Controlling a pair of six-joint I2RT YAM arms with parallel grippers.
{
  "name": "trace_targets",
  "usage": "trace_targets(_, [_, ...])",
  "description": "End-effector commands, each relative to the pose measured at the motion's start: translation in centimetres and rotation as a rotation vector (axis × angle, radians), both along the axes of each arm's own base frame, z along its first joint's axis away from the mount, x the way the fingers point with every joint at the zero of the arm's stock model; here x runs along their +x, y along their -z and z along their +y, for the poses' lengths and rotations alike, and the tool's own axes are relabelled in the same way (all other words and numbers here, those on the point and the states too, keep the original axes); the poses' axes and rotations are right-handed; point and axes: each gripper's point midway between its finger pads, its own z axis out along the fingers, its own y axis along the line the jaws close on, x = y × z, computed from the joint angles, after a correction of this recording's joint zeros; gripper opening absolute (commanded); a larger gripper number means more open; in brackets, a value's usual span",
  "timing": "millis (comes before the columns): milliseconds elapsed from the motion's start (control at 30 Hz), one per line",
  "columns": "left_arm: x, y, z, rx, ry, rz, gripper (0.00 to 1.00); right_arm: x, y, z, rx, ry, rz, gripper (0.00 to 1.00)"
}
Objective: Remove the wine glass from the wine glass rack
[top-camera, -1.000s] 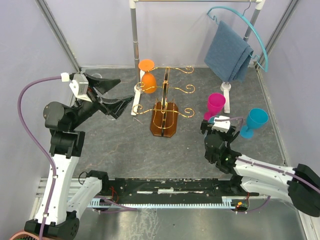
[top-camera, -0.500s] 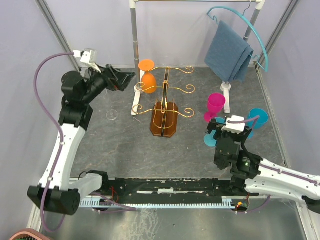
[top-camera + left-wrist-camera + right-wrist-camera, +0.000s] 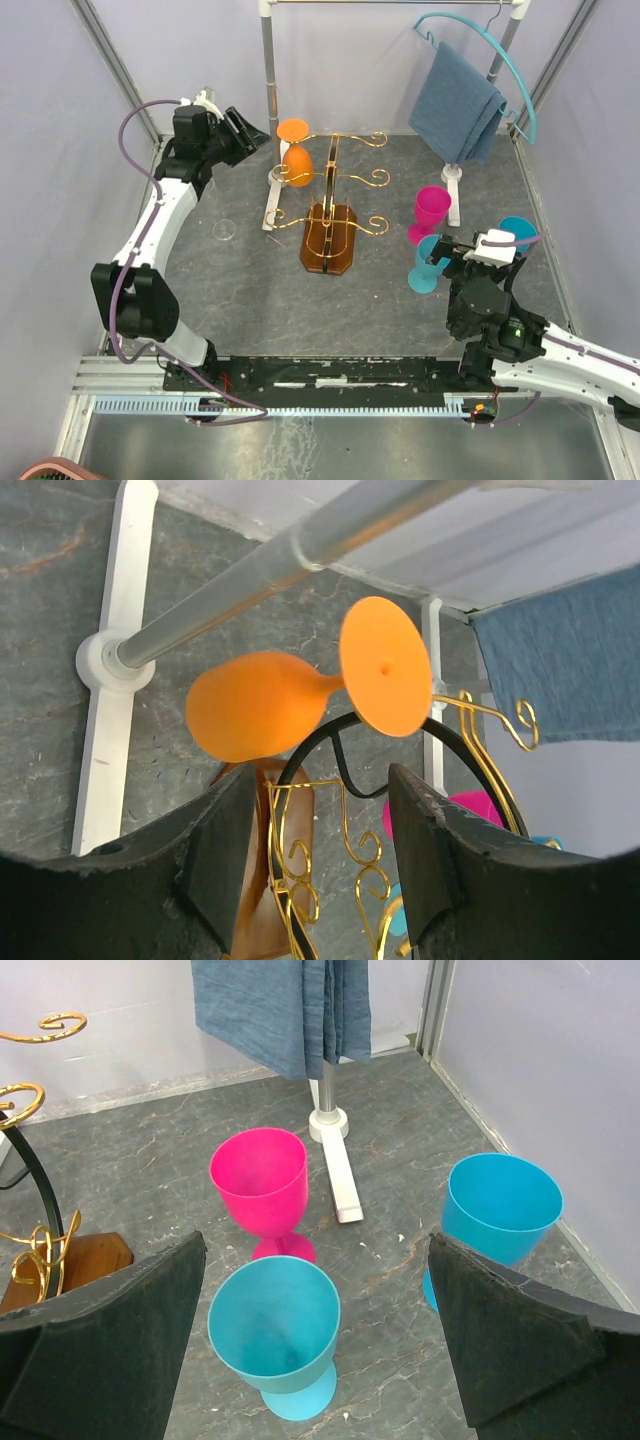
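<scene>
An orange wine glass (image 3: 296, 163) hangs upside down from the top arm of the gold wire wine glass rack (image 3: 333, 185), which stands on a brown oval base (image 3: 328, 242). My left gripper (image 3: 252, 137) hovers just left of the glass, open. In the left wrist view the glass (image 3: 255, 708) sits ahead of the gripper (image 3: 320, 855), beyond the fingertips; only rack wire (image 3: 305, 783) shows between them. My right gripper (image 3: 447, 252) is open above a teal glass (image 3: 275, 1325), touching nothing.
A white pole stand (image 3: 268, 100) rises right behind the orange glass, its foot (image 3: 274, 200) on the table. A pink glass (image 3: 432, 208) and a blue glass (image 3: 518, 232) stand at the right. A blue towel (image 3: 456, 100) hangs on a teal hanger at the back right.
My left arm has swung down and back to the orange glass, its jaws narrowing somewhat. The right arm has risen, uncovering the teal glass.
</scene>
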Motion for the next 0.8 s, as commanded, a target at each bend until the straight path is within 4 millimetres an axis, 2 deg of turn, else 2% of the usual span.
trace_targets(0, [1.4,-2.0,0.1,-0.064,-0.056,-0.015,0.62,-0.2,0.0,-0.4,0.01,0.002,-0.005,1.0])
trace_targets(267, [3.8,-1.1,-1.5,-0.163,-0.017,-0.009,0.61,-0.1,-0.5,0.0,0.021,-0.019,-0.007,1.0])
trace_targets(467, [5.5,-0.8,-2.8,-0.24,0.013,-0.008,0.61,-0.3,-0.8,-0.4,0.027,-0.019,-0.01,0.99])
trace_targets(767, [6.5,-2.0,-4.2,-0.27,0.038,-0.033,0.56,-0.6,-0.8,-1.1,0.034,-0.01,-0.012,0.98])
